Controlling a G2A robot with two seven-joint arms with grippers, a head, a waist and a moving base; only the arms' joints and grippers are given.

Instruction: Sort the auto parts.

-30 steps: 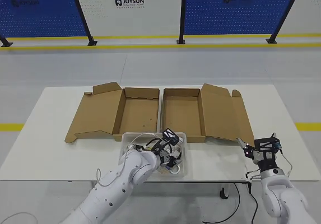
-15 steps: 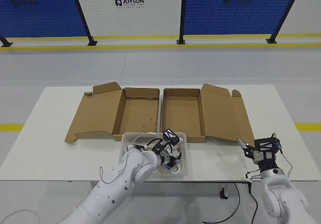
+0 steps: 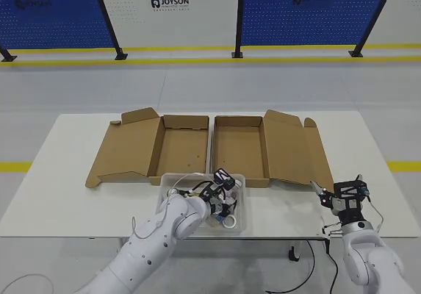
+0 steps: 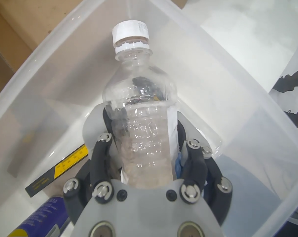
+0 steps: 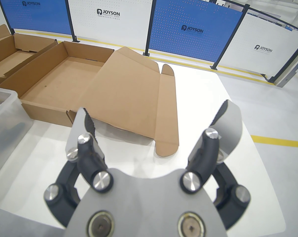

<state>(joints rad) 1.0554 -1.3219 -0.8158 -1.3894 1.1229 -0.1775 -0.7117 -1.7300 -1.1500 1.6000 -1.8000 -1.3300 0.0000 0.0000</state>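
The left hand (image 4: 141, 129) is closed on the mid-body of a clear plastic bottle (image 4: 136, 92), held inside the clear bin (image 4: 47, 40), cap pointing away from the wrist. The bottle looks light, slick and easily crushed, so gentle pressure suits. The right hand (image 5: 154, 109) hangs open, empty.

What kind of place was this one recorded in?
Probably a factory hall or robot demo area: blue and white perforated partition panels, yellow floor lines, and a white table holding open cardboard boxes.
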